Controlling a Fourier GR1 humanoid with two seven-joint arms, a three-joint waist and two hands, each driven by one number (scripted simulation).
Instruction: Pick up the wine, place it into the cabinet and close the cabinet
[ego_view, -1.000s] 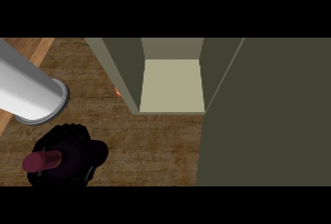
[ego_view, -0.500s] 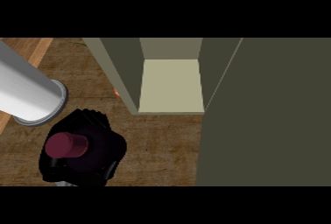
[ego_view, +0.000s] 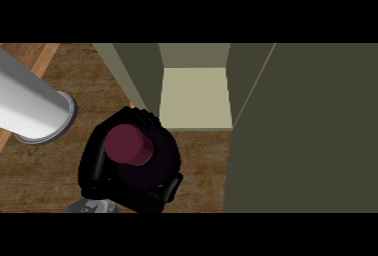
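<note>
I see the wine bottle (ego_view: 127, 145) from above as a dark red round cap over a dark body. My left hand (ego_view: 94, 167) is shut on it, black fingers curling round its left side and the thumb round its lower right. Hand and bottle hover over the wooden counter (ego_view: 37, 175), just left of and in front of the open cabinet (ego_view: 196, 100), whose pale shelf is bare. The bottle's upper edge sits close to the cabinet's left wall (ego_view: 136, 75). The cabinet door (ego_view: 310, 130) stands open, filling the right of the view. My right hand does not show.
A thick grey cylinder (ego_view: 33, 112) with a flanged end slants in from the upper left, close to the hand. The olive door blocks everything to the right. Bare wood lies between the hand and the door's lower edge.
My left hand has carried the wine up and to the right, from the lower left toward the cabinet opening. The bottle now stands more upright under the view. The grey cylinder has not moved.
</note>
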